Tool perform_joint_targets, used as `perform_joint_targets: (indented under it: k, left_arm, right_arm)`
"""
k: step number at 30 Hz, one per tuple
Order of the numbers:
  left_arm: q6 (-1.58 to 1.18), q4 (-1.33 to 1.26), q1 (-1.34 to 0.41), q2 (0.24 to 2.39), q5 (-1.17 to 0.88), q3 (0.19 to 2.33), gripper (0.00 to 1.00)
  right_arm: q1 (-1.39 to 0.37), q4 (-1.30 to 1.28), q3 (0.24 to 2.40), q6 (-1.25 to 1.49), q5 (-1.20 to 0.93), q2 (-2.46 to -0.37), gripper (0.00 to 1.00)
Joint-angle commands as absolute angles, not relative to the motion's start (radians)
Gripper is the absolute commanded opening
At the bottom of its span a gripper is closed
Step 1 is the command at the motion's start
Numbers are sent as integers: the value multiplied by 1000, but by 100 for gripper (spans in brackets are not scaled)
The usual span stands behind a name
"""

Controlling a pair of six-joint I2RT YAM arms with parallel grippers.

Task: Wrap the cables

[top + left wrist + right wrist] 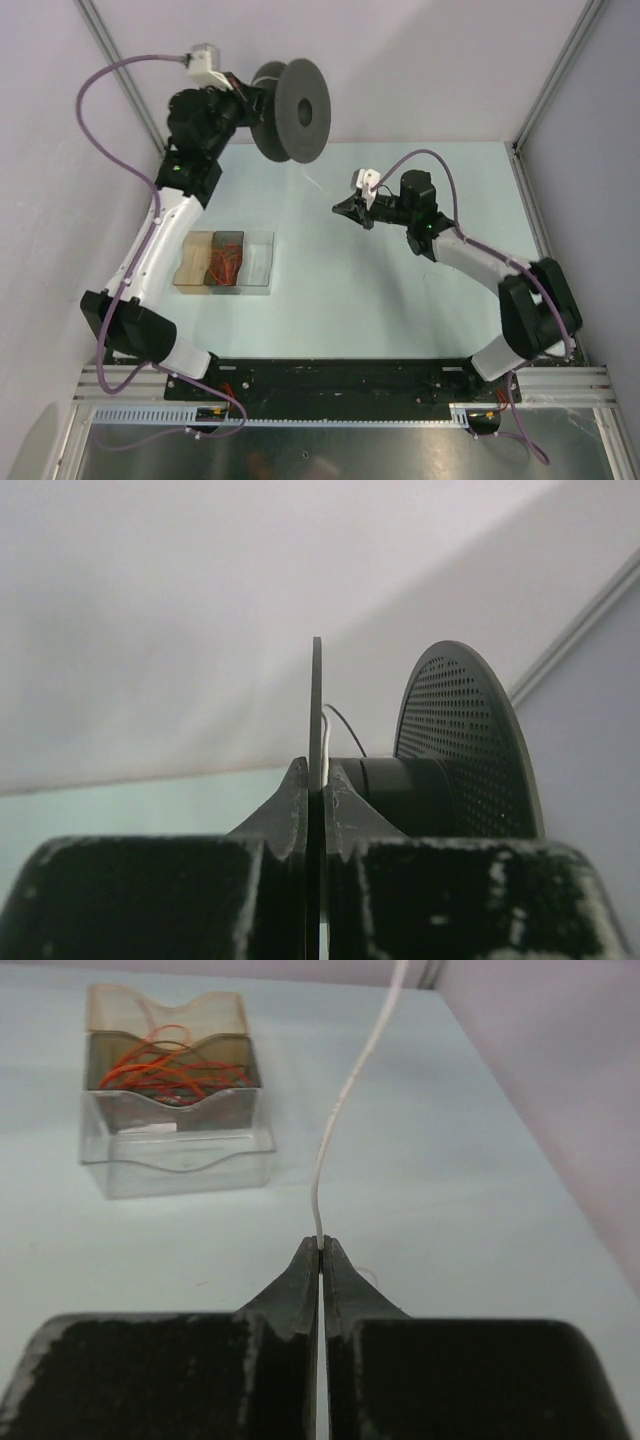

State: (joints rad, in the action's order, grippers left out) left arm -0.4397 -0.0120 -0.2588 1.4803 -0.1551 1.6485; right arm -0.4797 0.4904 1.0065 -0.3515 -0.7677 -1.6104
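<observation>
Right gripper (320, 1252) is pinched tight on the thin white cable (345, 1100), which runs up from its tips toward the black spool (297, 108). Left gripper (318, 780) is clamped on the spool's near flange. Nearer the arm bases than the spool, a clear box (175, 1155) holds orange-red wires (165, 1065).

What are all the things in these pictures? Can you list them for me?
spool: one, black, held up at the far left
cable: one, white and very thin, runs from the right hand up towards the spool
box: one, clear with three sections, on the table's left side
strands: a tangle, orange, in the box's middle section
table: one, pale green, under everything
arms: two, white and black, bolted at the near edge
left hand: black, shut on the spool's rim
right hand: black, shut on the cable
</observation>
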Motion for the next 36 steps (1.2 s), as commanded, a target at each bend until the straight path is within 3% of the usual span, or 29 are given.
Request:
perform_joint_targets:
  k: [1,5,10,21,31,33,36]
  left_arm:
    - [-176,-18,-376,1492,121,1600,0]
    - [-92,-13,-433,1521,189,1538,0]
    - [19,-16,-459,1519,100,1439,0]
    - [258,10,-433,1345,-487,1253,0]
    - [-94,44,-299,1392,-926,1542,0]
    - [-158,41,-288,1423,-937,1633,0]
    - [-258,38,-275,1464,-921,1744,0]
  right_arm:
    - [-538,124,1065,-637,-755,-1442,0]
    - [-568,-14,1112,-721,-712,-1384,0]
    - [-578,-16,1162,-751,-604,-1355,0]
    - [-437,135,1279,-780,-390,-1415,0]
    - [-215,100,1331,-625,-605,-1514,2]
    - [-197,69,1331,-575,-654,-1533,5]
    - [-188,36,1329,-514,-714,-1559,18]
